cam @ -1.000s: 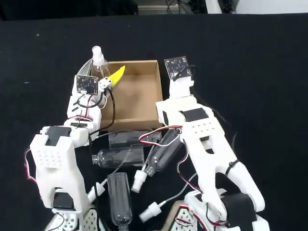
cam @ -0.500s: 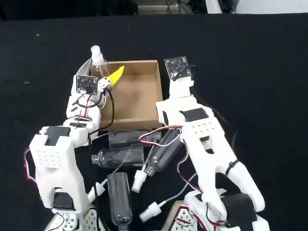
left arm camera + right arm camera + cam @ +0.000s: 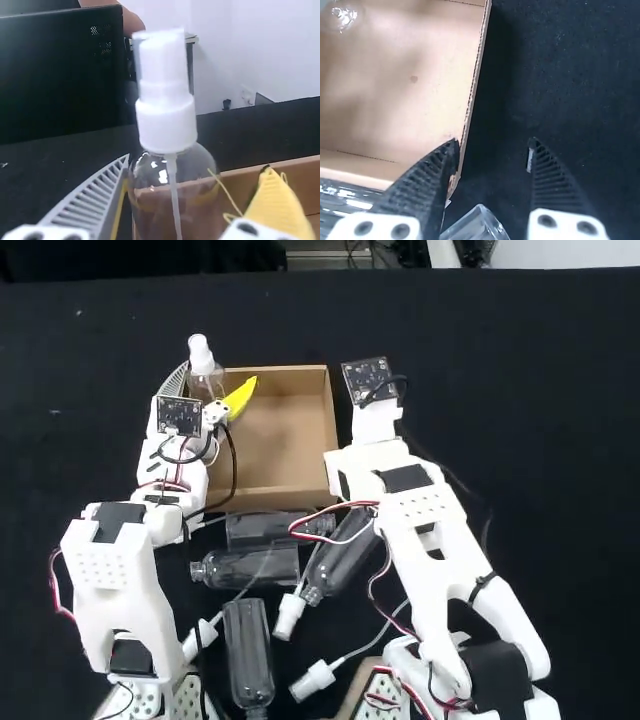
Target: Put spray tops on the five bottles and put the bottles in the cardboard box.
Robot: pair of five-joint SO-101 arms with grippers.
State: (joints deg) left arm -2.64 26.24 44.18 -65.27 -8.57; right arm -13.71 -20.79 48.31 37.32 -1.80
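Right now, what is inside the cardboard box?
The cardboard box shows a bare brown floor. A spray-topped bottle stands at its far left corner, inside or outside I cannot tell. The left arm hides its left wall.

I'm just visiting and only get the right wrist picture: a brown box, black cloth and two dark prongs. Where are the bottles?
Observer: The high view shows four bottles lying on the table, on the near side of the cardboard box.
Operator: And the fifth one?
Observer: The fifth bottle stands upright at the box's far left corner, between the left gripper's fingers.
Operator: Has it got its sprayer?
Observer: Yes. In the left wrist view a white spray top sits on its neck.
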